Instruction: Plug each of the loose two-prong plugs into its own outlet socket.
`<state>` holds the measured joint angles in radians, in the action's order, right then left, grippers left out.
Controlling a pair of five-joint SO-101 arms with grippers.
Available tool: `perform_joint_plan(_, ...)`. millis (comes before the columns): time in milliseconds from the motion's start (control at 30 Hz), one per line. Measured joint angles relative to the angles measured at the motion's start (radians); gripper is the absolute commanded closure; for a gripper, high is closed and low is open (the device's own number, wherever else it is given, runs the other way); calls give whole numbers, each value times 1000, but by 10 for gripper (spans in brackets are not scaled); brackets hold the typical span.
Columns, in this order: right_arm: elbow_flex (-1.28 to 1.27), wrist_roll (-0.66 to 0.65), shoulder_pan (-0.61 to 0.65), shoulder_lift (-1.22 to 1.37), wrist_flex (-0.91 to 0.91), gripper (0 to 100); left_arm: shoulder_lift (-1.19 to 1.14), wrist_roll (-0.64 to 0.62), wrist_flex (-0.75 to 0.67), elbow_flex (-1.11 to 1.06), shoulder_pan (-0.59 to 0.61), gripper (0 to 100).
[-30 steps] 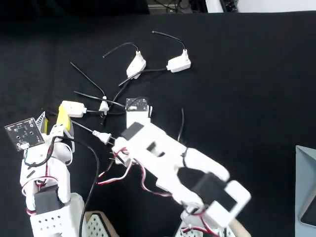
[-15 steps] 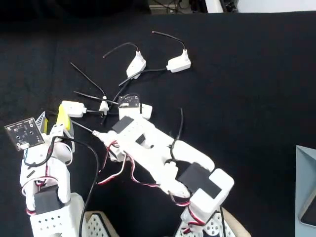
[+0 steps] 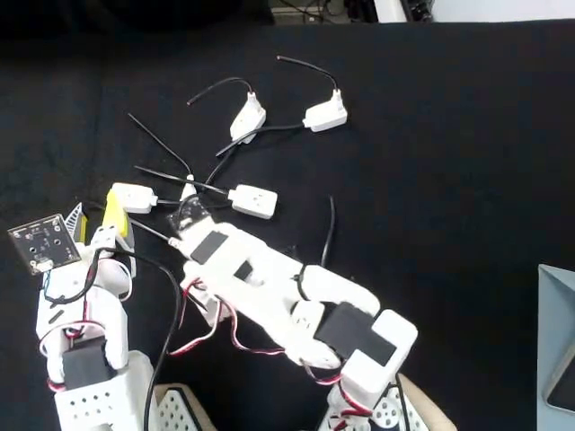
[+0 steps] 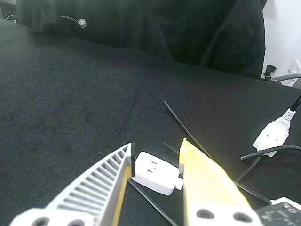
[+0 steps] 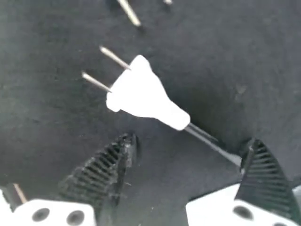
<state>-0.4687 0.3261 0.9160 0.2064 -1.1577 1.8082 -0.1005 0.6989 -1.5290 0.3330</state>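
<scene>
- The right gripper (image 5: 190, 141) hangs low over a white plug (image 5: 141, 94). Its black fingers (image 5: 113, 162) are spread wide to either side of the plug's cord end and touch nothing.
- The plug lies flat on the black cloth (image 3: 449, 180), with its two prongs pointing away from the gripper.
- The left gripper (image 4: 155, 145) is also spread, with one white finger and one yellow. A white socket (image 4: 155, 172) lies on the cloth between them, its slots facing up. Neither finger touches it.
- In the high view the right arm (image 3: 287, 296) lies slantwise over the plug's spot and covers the plug and that gripper's fingers.
- Just beyond the arm's wrist we see a second socket (image 3: 253, 200), and a small plug (image 3: 189, 191) near it.
- Black cords (image 3: 166, 175) cross between these, and one passes close to the left gripper's socket.
- Farther off lie a white piece (image 3: 247, 118) and its neighbour (image 3: 325, 114), each with a cord. We cannot tell whether they are plugs or sockets.
- Bare prongs (image 5: 128, 12) show at the edge of the right wrist view, their body cut off.
- A grey thing (image 3: 557, 341) is cut off at the high view's edge, and we cannot make out what it is.
</scene>
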Motion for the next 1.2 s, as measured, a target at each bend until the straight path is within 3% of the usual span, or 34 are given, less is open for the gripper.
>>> perform_joint_plan(167,-23,-106,0,-5,66,670,0,0,0,0,0,830)
perform_joint_plan(467,-97,-213,-86,-40,181,985,0,0,0,-5,0,830)
perform_joint_plan(800,-104,-239,-172,-58,192,987,0,0,0,-5,0,830)
perform_joint_plan(933,-124,-408,-206,-109,195,987,0,0,0,-5,0,830)
perform_joint_plan(1200,-241,-937,-341,-385,204,987,0,0,0,-5,0,830)
